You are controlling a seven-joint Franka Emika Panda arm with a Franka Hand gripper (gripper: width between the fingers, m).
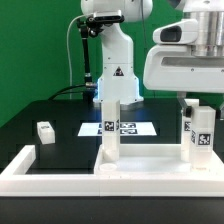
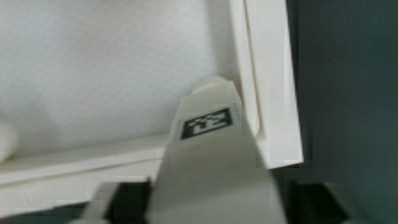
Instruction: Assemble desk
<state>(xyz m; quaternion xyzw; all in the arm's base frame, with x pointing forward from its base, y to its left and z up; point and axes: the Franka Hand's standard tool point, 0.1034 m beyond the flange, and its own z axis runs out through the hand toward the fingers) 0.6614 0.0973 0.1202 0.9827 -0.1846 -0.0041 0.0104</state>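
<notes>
My gripper (image 1: 200, 110) is shut on a white square desk leg (image 1: 200, 136) and holds it upright at the exterior view's right, over the desk top (image 1: 150, 164). In the wrist view the leg (image 2: 214, 140) with its tag sits between the dark fingers (image 2: 125, 203) and points at a corner of the desk top's raised rim (image 2: 267, 90). Whether the leg touches the top I cannot tell. Another leg (image 1: 110, 122) stands upright on the desk top's corner at the exterior view's left. A further short leg (image 1: 45, 132) lies loose on the black table.
The marker board (image 1: 122, 128) lies flat behind the desk top. The low white border wall (image 1: 45, 172) runs along the front and the exterior view's left. The robot base (image 1: 112, 55) stands at the back before a green backdrop.
</notes>
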